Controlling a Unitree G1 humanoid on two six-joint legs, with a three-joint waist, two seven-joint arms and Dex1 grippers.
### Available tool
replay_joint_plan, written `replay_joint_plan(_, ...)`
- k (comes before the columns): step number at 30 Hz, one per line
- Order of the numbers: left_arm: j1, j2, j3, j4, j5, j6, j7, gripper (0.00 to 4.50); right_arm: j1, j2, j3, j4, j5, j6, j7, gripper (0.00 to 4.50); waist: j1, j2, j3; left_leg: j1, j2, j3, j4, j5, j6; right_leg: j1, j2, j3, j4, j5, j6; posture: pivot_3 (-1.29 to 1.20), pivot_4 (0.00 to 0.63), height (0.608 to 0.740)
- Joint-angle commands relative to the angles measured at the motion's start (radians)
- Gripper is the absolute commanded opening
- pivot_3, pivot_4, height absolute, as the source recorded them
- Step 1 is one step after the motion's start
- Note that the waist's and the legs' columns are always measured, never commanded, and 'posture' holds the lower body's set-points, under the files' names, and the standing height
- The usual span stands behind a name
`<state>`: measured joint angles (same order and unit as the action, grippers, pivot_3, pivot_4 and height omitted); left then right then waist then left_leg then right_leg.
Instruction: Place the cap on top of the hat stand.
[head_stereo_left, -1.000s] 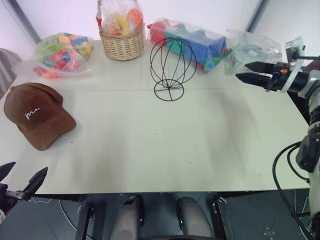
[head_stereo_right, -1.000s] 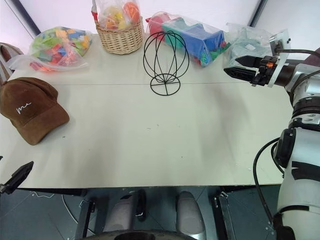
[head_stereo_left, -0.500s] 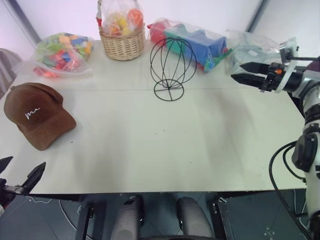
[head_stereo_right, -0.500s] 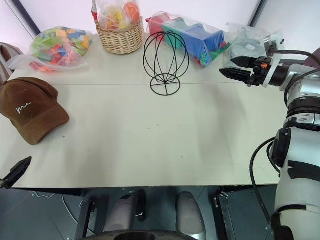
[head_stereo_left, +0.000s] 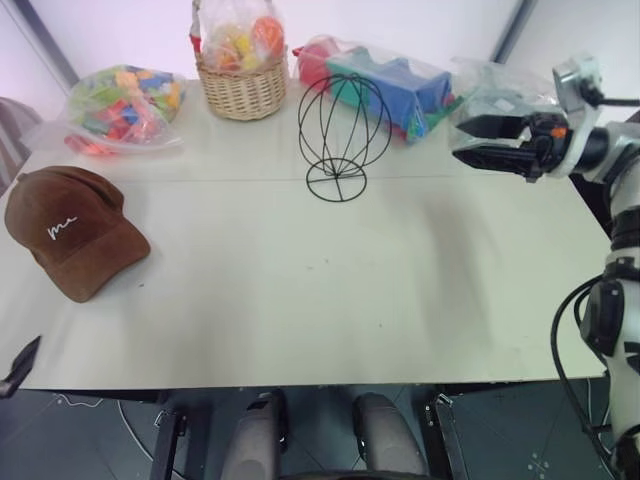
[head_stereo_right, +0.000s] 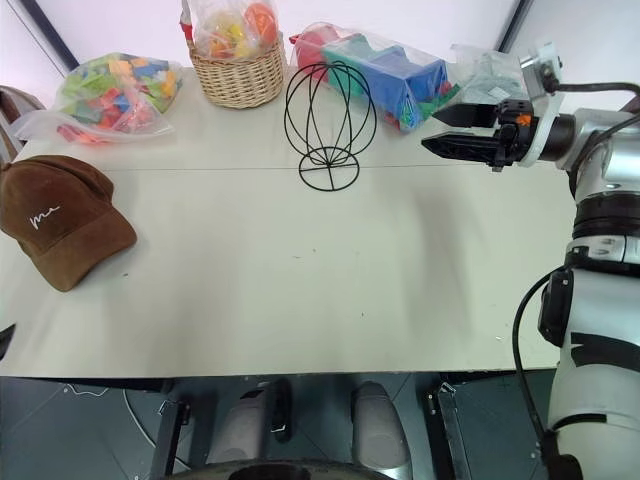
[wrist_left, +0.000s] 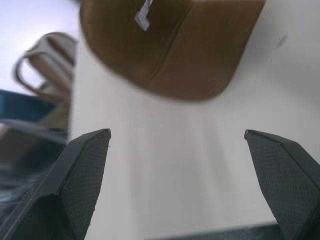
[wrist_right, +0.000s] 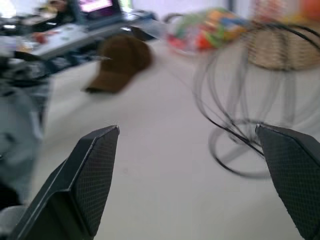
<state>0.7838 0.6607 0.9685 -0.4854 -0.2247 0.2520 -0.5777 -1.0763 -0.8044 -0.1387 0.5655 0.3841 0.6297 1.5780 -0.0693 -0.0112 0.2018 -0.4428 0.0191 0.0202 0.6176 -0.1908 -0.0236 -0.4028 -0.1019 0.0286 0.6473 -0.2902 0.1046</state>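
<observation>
The brown cap (head_stereo_left: 70, 230) lies on the white table (head_stereo_left: 300, 290) at its left side, brim toward the front edge. The black wire hat stand (head_stereo_left: 338, 172) stands bare at the back middle. My left gripper (wrist_left: 176, 132) is open and empty just off the table's front left corner, with the cap (wrist_left: 170, 45) ahead of its fingers. One of its fingertips (head_stereo_left: 20, 365) shows at that corner. My right gripper (head_stereo_left: 460, 141) hovers open and empty above the table's right back part, pointing left at the hat stand (wrist_right: 235, 135) from a short distance.
A wicker basket (head_stereo_left: 243, 88) holding a bag of colourful items stands behind the stand. A bag of coloured blocks (head_stereo_left: 125, 105) lies at the back left, a bag with blue and red blocks (head_stereo_left: 395, 85) and a clear bag (head_stereo_left: 510, 100) at the back right.
My right gripper has moved left toward the hat stand and risen a little. My left gripper has slid left and rolled, now almost off the head views' corner. Cap and stand are still.
</observation>
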Motion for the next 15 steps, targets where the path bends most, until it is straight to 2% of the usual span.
replay_joint_plan(1, 0.037, 0.027, -0.012, 0.075, 0.178, -0.225, -0.004, 4.50, 0.027, -0.020, -0.037, -0.215, 0.118, 0.127, -0.018, 4.48, 0.002, -0.002, -0.001, 0.000, 0.002, 0.000, -0.001, -0.001, -0.001, -0.002, 0.000, 0.000, 0.000, 0.000, 0.000, 0.00, 0.150, 0.740)
replay_joint_plan(5, 0.050, 0.068, -0.035, 0.239, 0.370, -0.542, 0.057, 4.50, 0.071, -0.026, -0.035, -0.358, 0.198, 0.224, -0.047, 4.48, 0.004, -0.005, -0.003, 0.000, 0.003, 0.002, -0.003, -0.001, -0.002, -0.004, -0.004, 0.000, -0.002, 0.001, -0.002, 0.00, 0.150, 0.740)
replay_joint_plan(7, 0.022, 0.091, -0.060, 0.331, 0.455, -0.680, 0.127, 4.50, 0.099, -0.022, -0.029, -0.400, 0.223, 0.245, -0.063, 4.48, 0.003, -0.005, -0.004, 0.000, 0.004, 0.006, -0.005, -0.001, -0.002, -0.004, -0.013, -0.003, -0.002, 0.002, -0.004, 0.00, 0.150, 0.740)
replay_joint_plan(15, -0.187, 0.163, -0.196, 0.561, 0.614, -0.867, 0.323, 4.50, 0.182, -0.008, -0.005, -0.486, 0.289, 0.289, -0.107, 4.48, 0.001, -0.007, -0.005, -0.001, 0.007, 0.016, -0.005, -0.001, -0.001, -0.009, -0.017, -0.008, -0.001, 0.006, -0.008, 0.00, 0.150, 0.740)
